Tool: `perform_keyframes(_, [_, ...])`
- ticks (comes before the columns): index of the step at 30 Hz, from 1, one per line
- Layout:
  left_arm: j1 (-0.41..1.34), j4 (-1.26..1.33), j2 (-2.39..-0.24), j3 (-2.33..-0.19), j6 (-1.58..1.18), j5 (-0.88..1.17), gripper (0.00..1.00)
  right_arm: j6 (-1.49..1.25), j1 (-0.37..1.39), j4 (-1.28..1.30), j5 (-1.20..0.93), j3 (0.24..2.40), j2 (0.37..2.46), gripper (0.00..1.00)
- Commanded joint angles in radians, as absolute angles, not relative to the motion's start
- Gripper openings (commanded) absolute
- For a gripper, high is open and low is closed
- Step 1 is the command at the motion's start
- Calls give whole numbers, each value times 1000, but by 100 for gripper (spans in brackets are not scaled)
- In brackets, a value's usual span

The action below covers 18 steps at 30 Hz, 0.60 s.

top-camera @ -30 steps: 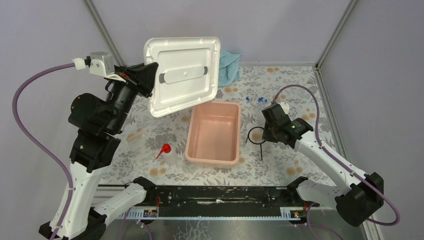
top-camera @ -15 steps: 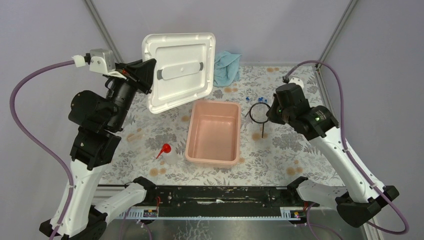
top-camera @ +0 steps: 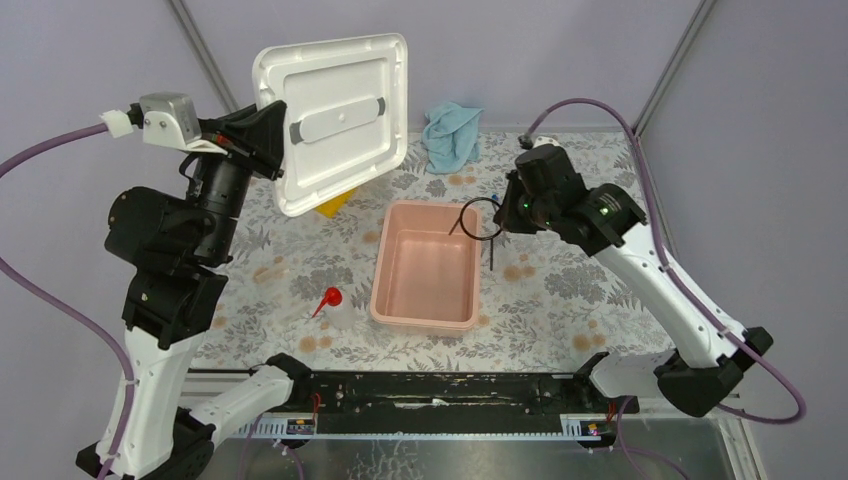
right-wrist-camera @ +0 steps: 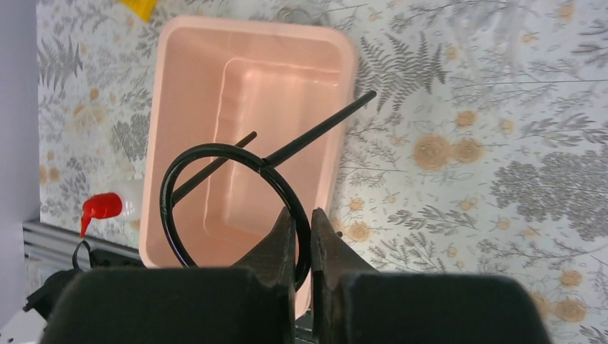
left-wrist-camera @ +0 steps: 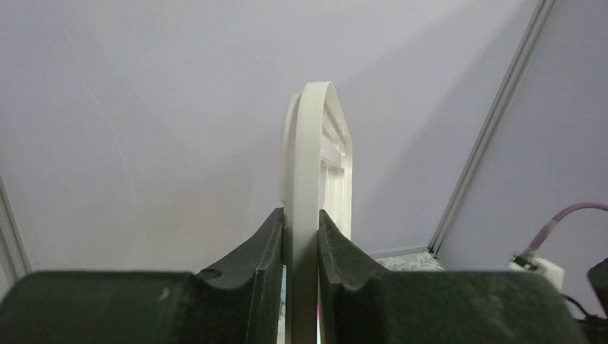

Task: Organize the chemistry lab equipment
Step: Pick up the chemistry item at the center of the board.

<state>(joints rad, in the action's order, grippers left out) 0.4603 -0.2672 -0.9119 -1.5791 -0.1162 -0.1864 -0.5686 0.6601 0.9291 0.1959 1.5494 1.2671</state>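
Observation:
My right gripper (top-camera: 500,215) (right-wrist-camera: 302,215) is shut on the black wire ring (top-camera: 492,252) (right-wrist-camera: 215,148). It holds the ring in the air over the right edge of the pink bin (top-camera: 425,322) (right-wrist-camera: 251,25), and the stem slants across the bin's rim. My left gripper (top-camera: 262,135) (left-wrist-camera: 301,215) is shut on the edge of a white lid (top-camera: 330,110) (left-wrist-camera: 310,143), raised high at the back left. A yellow rack corner (top-camera: 335,207) (right-wrist-camera: 140,7) peeks out below the lid. The red-spouted bottle (top-camera: 335,305) (right-wrist-camera: 107,206) lies left of the bin.
A blue cloth (top-camera: 450,135) lies crumpled at the back of the flower-patterned table. Metal frame posts stand at the back corners. A black rail (top-camera: 430,395) runs along the near edge between the arm bases.
My right gripper has lifted the ring off the table and carried it left to the bin's edge. The left arm has raised the lid up and leftward, uncovering the yellow corner.

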Motion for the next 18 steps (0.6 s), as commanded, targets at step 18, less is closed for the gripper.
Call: perform_keyframes(18, [465,-185,-929,-1643,-90,-218,0,-577,838,730,58,1611,1442,0])
